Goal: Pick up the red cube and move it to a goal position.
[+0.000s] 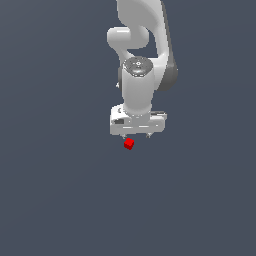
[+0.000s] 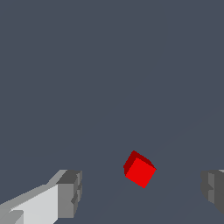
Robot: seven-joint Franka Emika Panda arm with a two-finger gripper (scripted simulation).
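Looks like approach stage: the end effector [image 2: 142,190] hangs spread wide over the red cube [image 2: 139,169], nothing grasped; next it probably lowers and clamps.

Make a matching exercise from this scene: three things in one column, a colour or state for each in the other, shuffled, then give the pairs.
Column one:
1. cube
2. gripper
3. floor

Column two:
A. plain dark grey-blue
B. open, fingers spread wide apart
C. bright red, between the fingers, touching neither

Pairs: 1-C, 2-B, 3-A.

In the wrist view one finger and the other stand well clear of the cube on either side.
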